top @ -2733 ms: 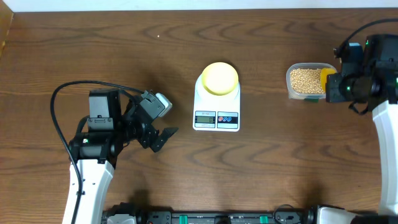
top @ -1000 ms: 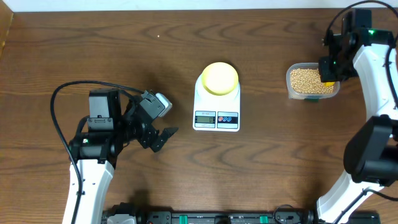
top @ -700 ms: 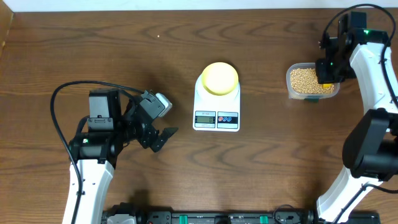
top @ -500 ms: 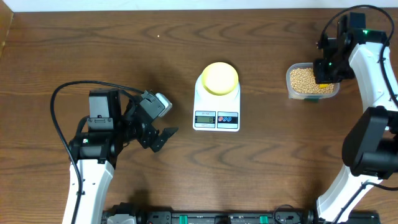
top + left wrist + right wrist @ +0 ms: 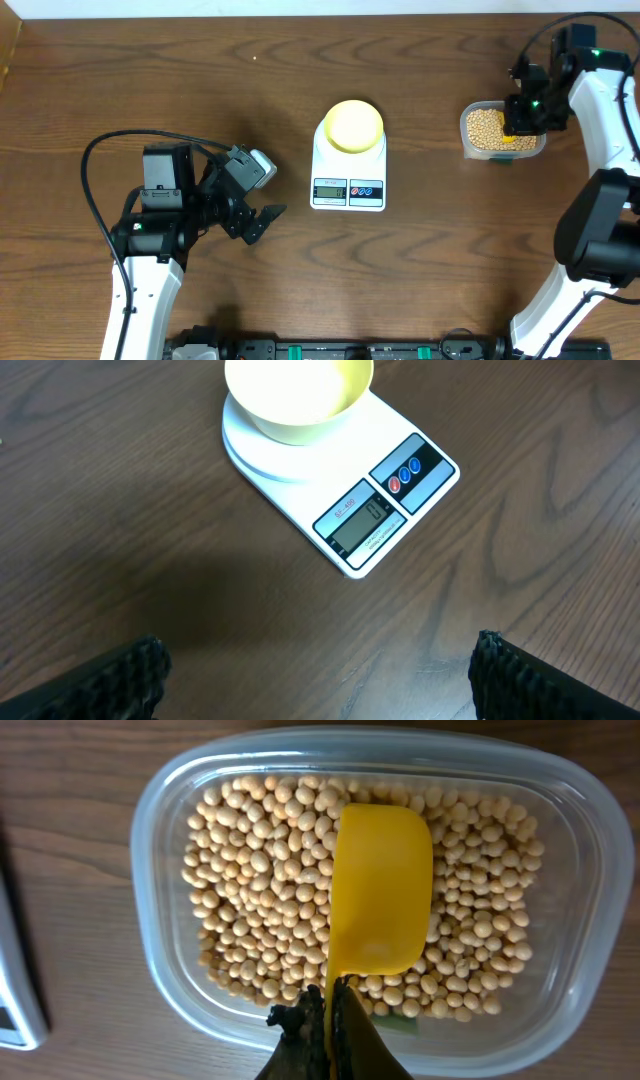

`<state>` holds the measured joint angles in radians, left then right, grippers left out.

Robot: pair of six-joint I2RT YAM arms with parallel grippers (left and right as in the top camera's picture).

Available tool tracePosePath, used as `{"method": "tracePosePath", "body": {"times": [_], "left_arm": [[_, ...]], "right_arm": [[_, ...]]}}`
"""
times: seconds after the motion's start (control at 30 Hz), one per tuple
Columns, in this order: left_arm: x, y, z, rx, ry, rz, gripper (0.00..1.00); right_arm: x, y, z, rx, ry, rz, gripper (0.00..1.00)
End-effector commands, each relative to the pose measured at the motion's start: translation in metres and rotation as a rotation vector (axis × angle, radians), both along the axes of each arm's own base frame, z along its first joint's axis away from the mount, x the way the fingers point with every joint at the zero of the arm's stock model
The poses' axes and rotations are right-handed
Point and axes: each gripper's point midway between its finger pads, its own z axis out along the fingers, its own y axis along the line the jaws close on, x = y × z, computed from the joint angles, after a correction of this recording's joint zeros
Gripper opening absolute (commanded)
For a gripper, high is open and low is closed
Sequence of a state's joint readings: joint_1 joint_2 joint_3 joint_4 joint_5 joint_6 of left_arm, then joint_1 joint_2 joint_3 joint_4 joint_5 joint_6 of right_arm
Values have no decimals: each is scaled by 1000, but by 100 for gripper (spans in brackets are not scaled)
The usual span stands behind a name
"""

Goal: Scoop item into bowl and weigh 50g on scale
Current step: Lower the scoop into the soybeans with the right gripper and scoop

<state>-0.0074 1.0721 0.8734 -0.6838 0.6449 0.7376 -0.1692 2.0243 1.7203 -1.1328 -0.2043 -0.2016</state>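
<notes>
Loading: right pincer [image 5: 325,1020] clamped on scoop [image 5: 380,890] over beans [image 5: 260,890].
Held ahead inside tub [image 5: 160,810] to fill; left pincer [image 5: 320,680] apart, idle, bowl [image 5: 298,385] on scale [image 5: 370,510] ahead.

Light's coming in soft and even from above, nothing looking dim. The dark brown wooden desk [image 5: 150,90] is picking up a mild sheen, and the flat white digital scale [image 5: 348,175] is reading nearly blown out overhead. A faint blurry shadow is lying on the desk above the left pincer [image 5: 320,678], which is going soft in the corners. The small tan dried beans [image 5: 260,880] and bright yellow plastic scoop [image 5: 380,890] are looking sharp; the right pincer [image 5: 328,1042] is sitting dark and murky.
</notes>
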Motion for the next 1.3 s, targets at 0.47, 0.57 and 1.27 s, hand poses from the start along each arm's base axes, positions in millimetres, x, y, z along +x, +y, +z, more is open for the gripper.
{"method": "tracePosePath", "body": {"times": [0.47, 0.57, 1.27], "left_arm": [[0, 2, -3, 6, 8, 2, 98], [0, 2, -3, 6, 8, 2, 97], [0, 2, -3, 6, 8, 2, 98]], "right_arm": [[-2, -1, -10, 229, -1, -28, 1], [1, 2, -15, 266, 0, -31, 1], [0, -13, -8, 509, -41, -113, 1]]}}
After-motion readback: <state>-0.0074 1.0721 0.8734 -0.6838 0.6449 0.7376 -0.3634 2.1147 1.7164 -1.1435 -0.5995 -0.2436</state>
